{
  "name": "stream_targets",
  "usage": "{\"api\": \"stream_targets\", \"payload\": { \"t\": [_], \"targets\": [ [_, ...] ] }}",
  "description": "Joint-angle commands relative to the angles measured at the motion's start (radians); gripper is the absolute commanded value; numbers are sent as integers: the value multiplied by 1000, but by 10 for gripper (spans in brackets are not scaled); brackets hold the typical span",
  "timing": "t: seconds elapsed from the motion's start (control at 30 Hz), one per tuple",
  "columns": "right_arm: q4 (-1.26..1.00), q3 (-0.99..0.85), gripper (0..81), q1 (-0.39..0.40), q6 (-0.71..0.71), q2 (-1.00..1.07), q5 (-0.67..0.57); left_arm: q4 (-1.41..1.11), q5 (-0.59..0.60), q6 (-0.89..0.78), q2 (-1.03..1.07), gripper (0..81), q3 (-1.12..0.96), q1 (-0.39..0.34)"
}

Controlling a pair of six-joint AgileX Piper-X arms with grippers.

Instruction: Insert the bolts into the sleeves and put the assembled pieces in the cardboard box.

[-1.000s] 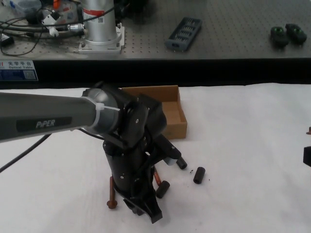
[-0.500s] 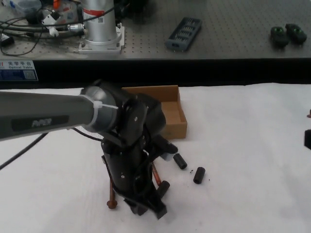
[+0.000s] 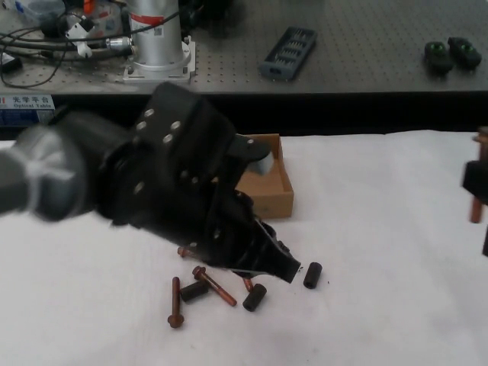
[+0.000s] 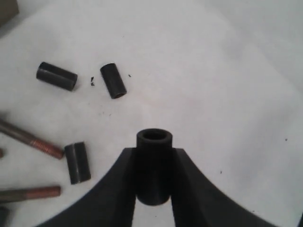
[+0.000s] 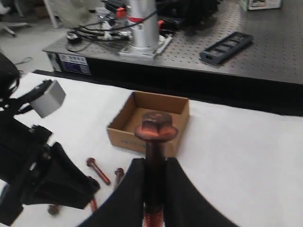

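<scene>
- The left arm point(image 3: 152, 175) comes in from the left edge of the high view. Its wrist is bent so that the left gripper point(image 4: 154, 158) slants down towards the white cloth point(image 3: 381, 244).
- The left gripper's two fingers are clamped on a black sleeve point(image 4: 154, 142). The sleeve's open end points towards the wrist camera and juts just past the fingertips.
- This sleeve does not touch the cloth.
- Three loose sleeves point(image 4: 113, 80) lie on the cloth near the left gripper. Two are close together and the third is beside the threaded end of a loose bolt point(image 4: 31, 138).
- In the high view, more copper-coloured bolts point(image 3: 215, 286) lie on the cloth just in front of the left arm.
- The right gripper point(image 5: 155, 165) sits at the right edge of the high view, raised above the cloth and well apart from the left arm.
- Its fingers grip the shaft of a copper-coloured bolt point(image 5: 156, 130), with the flanged hex head standing out beyond the fingertips.
- The cardboard box point(image 5: 124, 135) stands open on the cloth, beyond the loose parts and partly behind the left arm.
</scene>
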Motion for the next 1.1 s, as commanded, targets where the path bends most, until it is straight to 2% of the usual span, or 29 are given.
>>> {"api": "stream_targets", "payload": {
  "t": [0.0,0.3,0.43,0.63,0.73,0.8,0.87,1.07],
  "targets": [
    [-175,46,52,-6,-1,28,-174,-50,30,-35,-35,96,21,-4],
    [-395,68,52,-6,16,99,-549,-487,84,-68,-346,96,354,-38],
    [-461,68,52,-6,81,130,-654,-563,85,-51,-416,96,441,-82],
    [-538,68,51,-6,151,191,-807,-588,115,-51,-417,96,455,-155],
    [-561,68,45,-6,185,213,-824,-652,116,-51,-417,96,455,-167],
    [-566,68,1,-6,210,219,-824,-712,116,-51,-417,96,455,-167],
    [-566,68,36,-6,218,219,-824,-764,107,-51,-417,96,455,-167],
    [-762,117,37,-6,339,219,-780,-794,77,-51,-417,96,455,-167]
  ]
}}
